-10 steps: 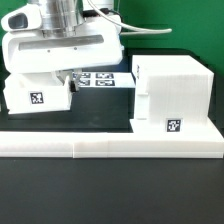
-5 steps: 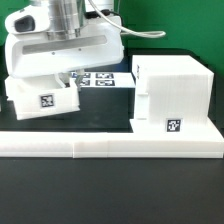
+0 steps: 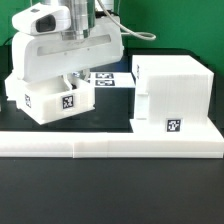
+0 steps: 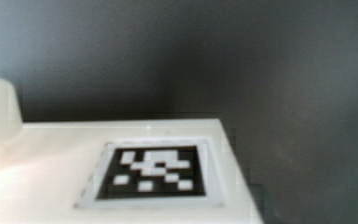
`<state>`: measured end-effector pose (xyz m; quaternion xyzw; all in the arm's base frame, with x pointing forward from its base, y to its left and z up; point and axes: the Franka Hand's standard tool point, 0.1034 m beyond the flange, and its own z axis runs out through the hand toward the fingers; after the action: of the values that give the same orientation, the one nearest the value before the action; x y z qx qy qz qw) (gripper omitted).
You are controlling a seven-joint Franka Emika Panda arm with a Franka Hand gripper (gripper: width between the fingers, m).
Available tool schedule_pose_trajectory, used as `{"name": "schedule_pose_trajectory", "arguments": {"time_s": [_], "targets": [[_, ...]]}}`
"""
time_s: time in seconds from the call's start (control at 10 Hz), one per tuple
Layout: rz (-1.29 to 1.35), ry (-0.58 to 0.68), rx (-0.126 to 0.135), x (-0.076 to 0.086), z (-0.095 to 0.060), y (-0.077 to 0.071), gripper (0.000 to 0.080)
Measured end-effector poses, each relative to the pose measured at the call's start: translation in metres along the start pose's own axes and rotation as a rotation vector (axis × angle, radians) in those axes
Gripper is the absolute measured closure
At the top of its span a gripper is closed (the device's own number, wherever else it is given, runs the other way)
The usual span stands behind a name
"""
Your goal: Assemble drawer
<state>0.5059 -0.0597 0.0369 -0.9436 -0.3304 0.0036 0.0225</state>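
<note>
Since the earlier frame, the small drawer box (image 3: 55,98) has travelled toward the large shell (image 3: 180,85), and the arm has moved with it. The box was resting flat and farther away from the shell; now it is turned, with one corner pointing toward the camera.

The small drawer box is on the exterior view's left of the large shell, near it but not touching it. Its box tag (image 3: 67,101) faces the camera. The gripper (image 3: 72,82) comes down on the box from above and is closed on it. The fingertips are mostly hidden between the wide white wrist body and the top of the box. In the wrist view a flat white face fills the lower part of the picture and carries a black-and-white tag (image 4: 155,172); behind it there is only the dark bench (image 3: 110,195).

The marker board (image 3: 105,78) lies flat behind the gap between the box and the shell. The large shell stands upright, with its shell tag (image 3: 173,126) low on the front face. The long white rail (image 3: 100,148) runs in front of the shell, and the shell's lower front edge stands against it.
</note>
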Motion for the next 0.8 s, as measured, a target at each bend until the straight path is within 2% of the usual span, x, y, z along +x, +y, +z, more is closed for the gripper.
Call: {"name": "schedule_pose_trajectory", "arguments": {"time_s": [0.4, 0.8], "targets": [[-0.317, -0.022, -0.008, 0.0088, 0.0089, -0.0063, 0.0755], [-0.604, -0.046, -0.009, -0.0006, 0.0112, 0.0014, 0.0755]]}}
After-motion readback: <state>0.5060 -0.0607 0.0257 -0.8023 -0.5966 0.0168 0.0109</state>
